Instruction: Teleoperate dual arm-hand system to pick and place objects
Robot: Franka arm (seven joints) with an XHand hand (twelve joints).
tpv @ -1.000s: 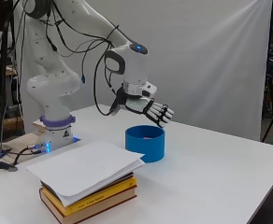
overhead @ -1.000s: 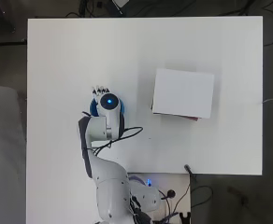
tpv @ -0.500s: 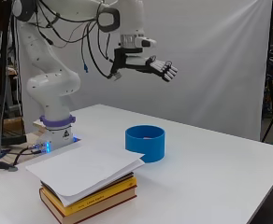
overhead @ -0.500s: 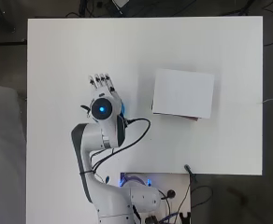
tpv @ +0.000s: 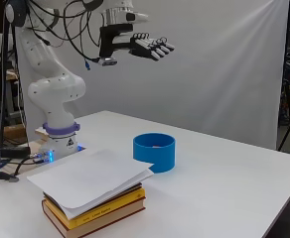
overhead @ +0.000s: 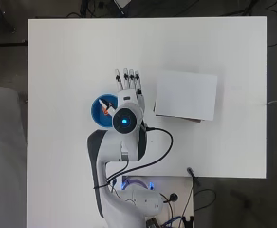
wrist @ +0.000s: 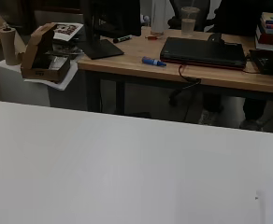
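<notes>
The hand (tpv: pixel 147 45) is released: its fingers (tpv: pixel 161 49) reach out straight and nearly level, holding nothing, high above the table (tpv: pixel 224 183) in the side view. In the overhead view the hand (overhead: pixel 128 88) points toward 12 o'clock, fingers side by side, and the arm's round end with its blue light lies just below it.

Just left of the arm's end, at about 8 o'clock from the fingers in the overhead view, sits the blue bowl (overhead: pixel 98 111), partly covered by the arm. Something small and orange shows inside it, though what it is cannot be made out from here. In the side view the bowl (tpv: pixel 154 152) stands upright on the table, well below the hand and apart from it.

At about 3 o'clock from the hand in the overhead view lies a white sheet of paper (overhead: pixel 186 95), resting on a stack of books whose edge peeks out along its lower side. The side view shows the paper (tpv: pixel 90 177) draped over the books (tpv: pixel 98 213), with a yellow one in the middle of the stack, near the bowl but not touching it.

The wrist view looks across the table's white top (wrist: pixel 127 172) to a wooden desk (wrist: pixel 183 70) in the room behind.
</notes>
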